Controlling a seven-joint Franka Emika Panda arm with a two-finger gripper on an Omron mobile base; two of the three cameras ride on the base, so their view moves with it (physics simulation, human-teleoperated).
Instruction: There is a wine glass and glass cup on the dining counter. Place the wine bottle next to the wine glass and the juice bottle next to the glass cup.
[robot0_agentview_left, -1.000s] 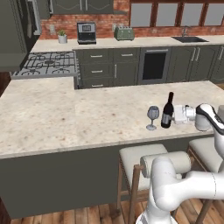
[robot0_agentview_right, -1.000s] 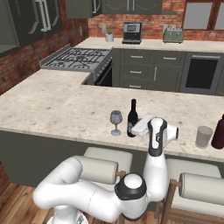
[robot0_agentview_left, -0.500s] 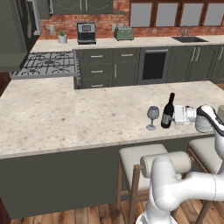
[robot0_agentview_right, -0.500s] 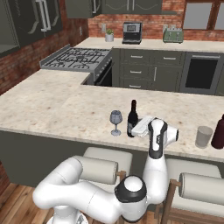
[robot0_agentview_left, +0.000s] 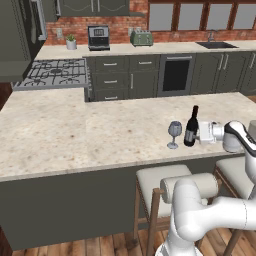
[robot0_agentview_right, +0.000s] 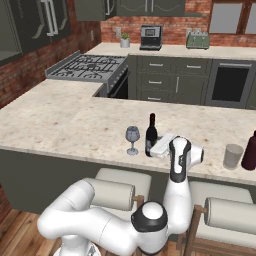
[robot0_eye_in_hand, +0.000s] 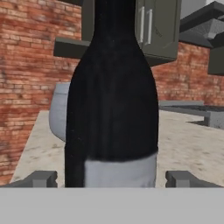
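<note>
Wine bottle (robot0_agentview_left: 190, 128) stands beside wine glass (robot0_agentview_left: 174, 132), between released claw (robot0_eye_in_hand: 112, 178) fingers.

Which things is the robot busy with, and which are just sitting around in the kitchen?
For the job: wine bottle between the open pincer tips, wine glass, glass cup, juice bottle, dining counter.

Just around: toaster, stove, potted plant, bar stool.
</note>
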